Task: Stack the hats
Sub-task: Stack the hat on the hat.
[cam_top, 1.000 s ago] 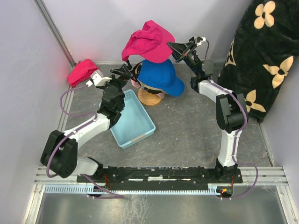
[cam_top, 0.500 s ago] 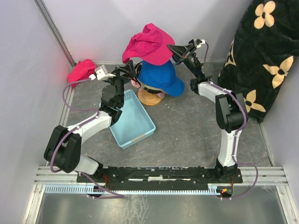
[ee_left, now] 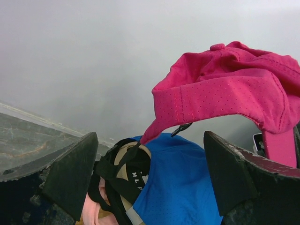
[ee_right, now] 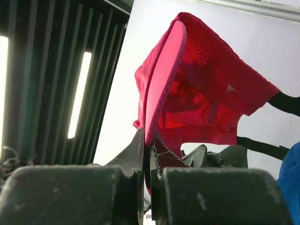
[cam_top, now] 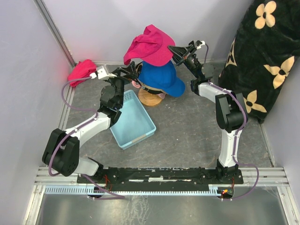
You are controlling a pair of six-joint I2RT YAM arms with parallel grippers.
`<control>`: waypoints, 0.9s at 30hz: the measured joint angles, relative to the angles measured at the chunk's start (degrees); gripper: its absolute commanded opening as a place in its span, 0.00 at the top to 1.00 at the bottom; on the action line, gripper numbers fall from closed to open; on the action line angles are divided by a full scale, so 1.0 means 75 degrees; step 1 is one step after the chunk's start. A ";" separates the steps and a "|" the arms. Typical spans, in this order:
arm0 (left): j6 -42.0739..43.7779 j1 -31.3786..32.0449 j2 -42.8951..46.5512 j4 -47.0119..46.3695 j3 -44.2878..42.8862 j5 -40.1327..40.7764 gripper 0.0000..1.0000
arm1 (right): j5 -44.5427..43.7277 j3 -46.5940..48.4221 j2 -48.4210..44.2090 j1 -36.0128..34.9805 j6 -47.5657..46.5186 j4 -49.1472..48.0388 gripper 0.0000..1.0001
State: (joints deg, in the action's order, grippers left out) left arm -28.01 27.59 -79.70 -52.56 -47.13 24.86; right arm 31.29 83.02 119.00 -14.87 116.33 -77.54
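Crumpled magenta cap (cam_top: 150, 44) (perforated mesh) above blue cap (cam_top: 161, 77), right fingers (ee_right: 70, 197) clamped on brim, left fingers (ee_left: 70, 173) apart

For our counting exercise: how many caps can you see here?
4: magenta cap pinched by the right fingers above the pile; blue cap on top; black cap under it; light pink cap lowest. More may be hidden.
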 measured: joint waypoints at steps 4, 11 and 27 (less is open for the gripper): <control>0.0058 -0.0020 -0.0108 0.0082 -0.0052 -0.0003 0.00 | 0.0006 -0.0006 0.0000 0.0000 0.0055 -0.0003 0.96; 0.0061 -0.0085 -0.0545 0.0154 -0.0417 0.0006 0.01 | 0.0041 -0.0055 -0.0003 0.0000 0.0096 -0.0009 0.96; 0.0256 -0.0259 -0.1445 -0.0350 -0.0997 -0.0195 0.66 | 0.0207 -0.0195 -0.0003 0.0000 0.0178 -0.0012 0.96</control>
State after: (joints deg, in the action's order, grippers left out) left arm -26.09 25.65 -90.54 -55.18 -54.61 23.40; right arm 32.84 81.56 118.98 -14.87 117.67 -77.62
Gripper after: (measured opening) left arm 0.538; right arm 0.065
